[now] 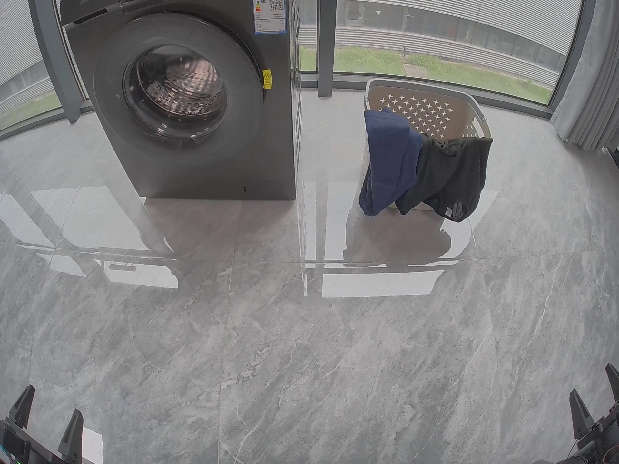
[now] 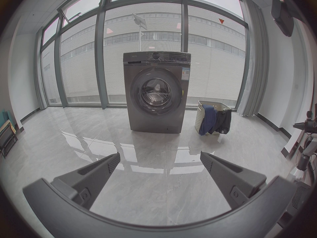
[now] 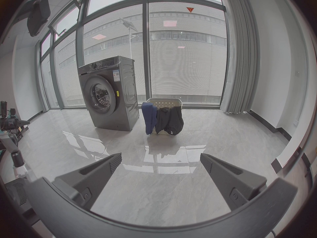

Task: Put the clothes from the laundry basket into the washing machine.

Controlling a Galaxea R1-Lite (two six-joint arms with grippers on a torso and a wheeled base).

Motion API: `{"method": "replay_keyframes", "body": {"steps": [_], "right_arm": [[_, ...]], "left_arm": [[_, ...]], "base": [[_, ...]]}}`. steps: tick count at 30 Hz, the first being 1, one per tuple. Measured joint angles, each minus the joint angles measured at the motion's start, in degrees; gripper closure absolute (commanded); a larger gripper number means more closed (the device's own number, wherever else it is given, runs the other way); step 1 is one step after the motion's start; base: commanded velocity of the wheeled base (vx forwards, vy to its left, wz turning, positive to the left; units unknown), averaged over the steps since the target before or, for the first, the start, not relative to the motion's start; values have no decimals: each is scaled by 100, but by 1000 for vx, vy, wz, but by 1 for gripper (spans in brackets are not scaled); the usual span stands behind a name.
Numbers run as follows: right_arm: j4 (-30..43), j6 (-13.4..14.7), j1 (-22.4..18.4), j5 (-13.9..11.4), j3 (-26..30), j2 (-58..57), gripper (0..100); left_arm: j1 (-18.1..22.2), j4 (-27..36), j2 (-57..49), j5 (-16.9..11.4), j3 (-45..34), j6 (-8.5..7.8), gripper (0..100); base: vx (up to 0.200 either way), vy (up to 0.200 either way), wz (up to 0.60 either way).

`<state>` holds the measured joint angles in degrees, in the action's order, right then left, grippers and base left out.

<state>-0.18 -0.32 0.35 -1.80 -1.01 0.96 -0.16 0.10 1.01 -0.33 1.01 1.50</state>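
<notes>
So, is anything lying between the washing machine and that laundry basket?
No. The head view shows only bare, glossy floor between the washing machine and the laundry basket, which stand apart.

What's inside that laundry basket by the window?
A blue garment and a black garment hang over the laundry basket's front rim. Its bottom is hidden behind them.
</notes>
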Motion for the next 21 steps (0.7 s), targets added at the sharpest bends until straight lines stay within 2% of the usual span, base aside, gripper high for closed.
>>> {"method": "replay_keyframes", "body": {"steps": [7, 10, 19, 21], "right_arm": [[2, -6, -5, 0, 0, 2, 0], [0, -9, -5, 0, 0, 2, 0], [-4, -11, -5, 0, 0, 2, 0], [-4, -11, -2, 0, 0, 0, 0]], "left_arm": [[-5, -2, 2, 15, 0, 16, 0], [-5, -2, 2, 15, 0, 16, 0], [-5, 0, 0, 17, 0, 16, 0], [-2, 0, 0, 12, 0, 16, 0]], "base": [[0, 0, 0], [0, 0, -600], [0, 0, 0], [200, 0, 0]]}}
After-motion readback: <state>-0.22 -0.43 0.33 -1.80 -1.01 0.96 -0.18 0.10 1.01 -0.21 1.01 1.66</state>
